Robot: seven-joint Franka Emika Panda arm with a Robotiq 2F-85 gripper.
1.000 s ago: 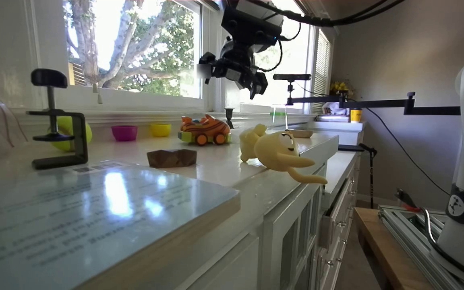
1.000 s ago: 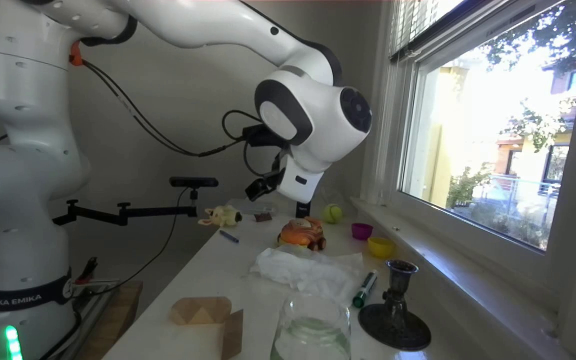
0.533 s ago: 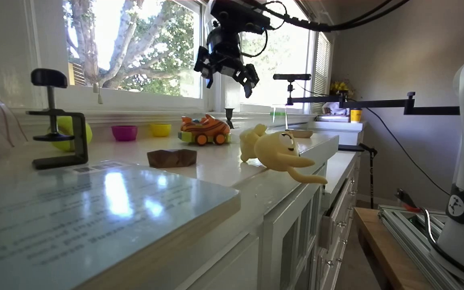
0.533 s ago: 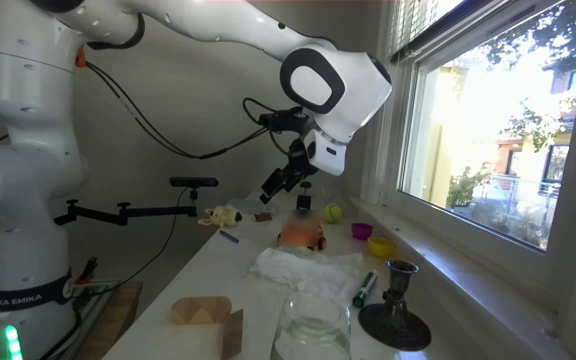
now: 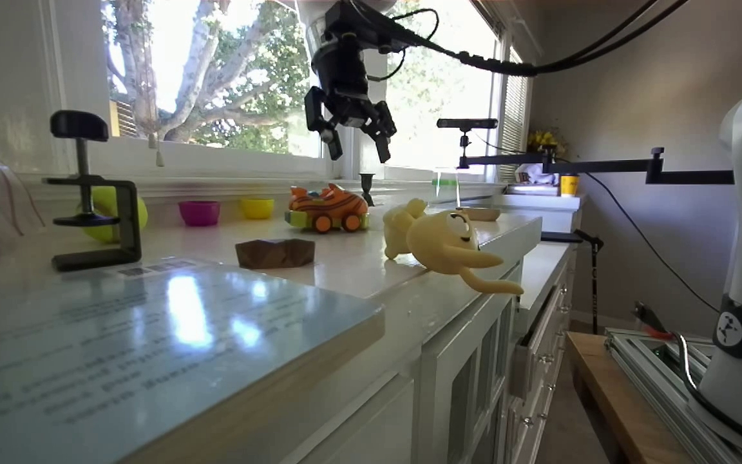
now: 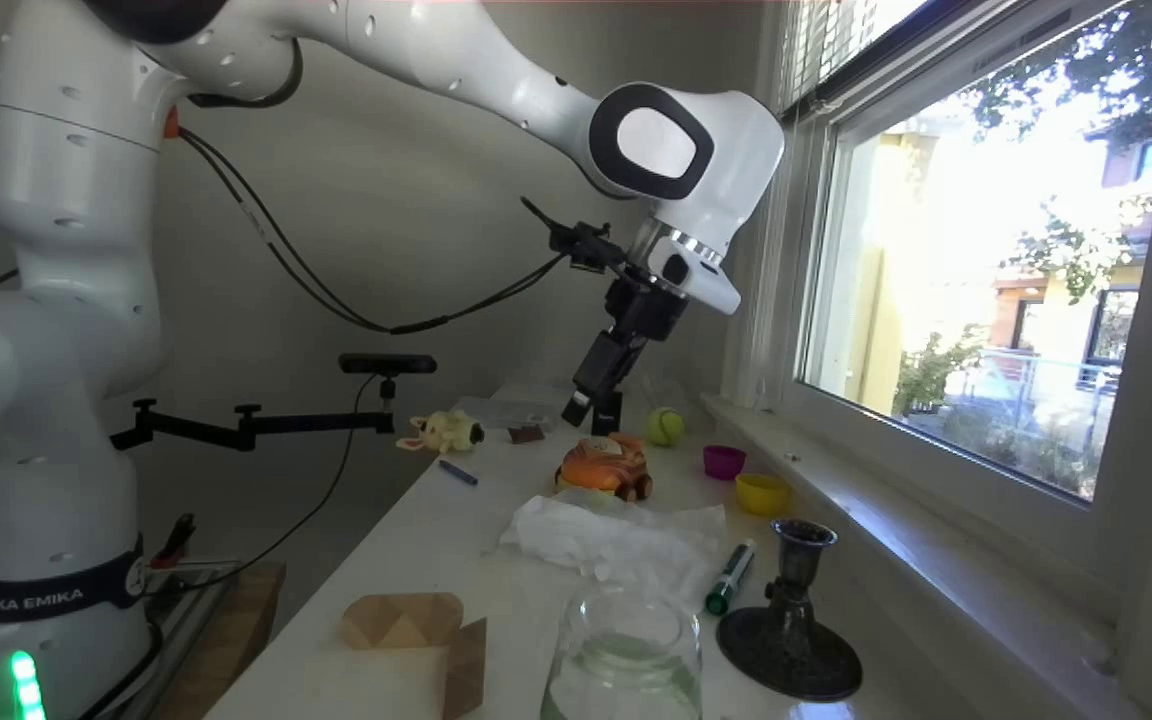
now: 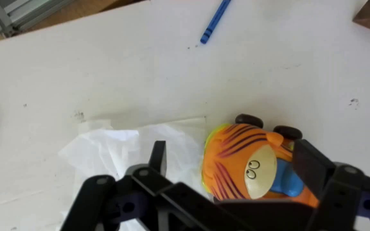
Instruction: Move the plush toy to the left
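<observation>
The plush toy, pale yellow-tan, lies at the counter's front edge in both exterior views (image 5: 442, 241) (image 6: 446, 432). Its head and floppy ears hang over the edge. It is out of the wrist view. My gripper (image 5: 359, 156) is open and empty, well above the counter, pointing down at a slant. It also shows in an exterior view (image 6: 573, 412), to the right of the plush toy. In the wrist view the open jaws (image 7: 231, 157) are over the orange toy car (image 7: 236, 160), with a gap of air in the exterior view.
A brown angular object (image 5: 274, 253) lies beside the plush toy. A black clamp (image 5: 127, 219), magenta cup (image 5: 199, 212) and yellow cup (image 6: 762, 494) stand near the window. A blue crayon (image 7: 215, 21), white tissue (image 7: 114, 150), glass jar (image 6: 621, 650) and dark candlestick (image 6: 791, 620) are on the counter.
The arm has swung toward the window, and the gripper has turned to point more steeply down. It has moved right in one exterior view and left in another. The plush toy has not moved.
</observation>
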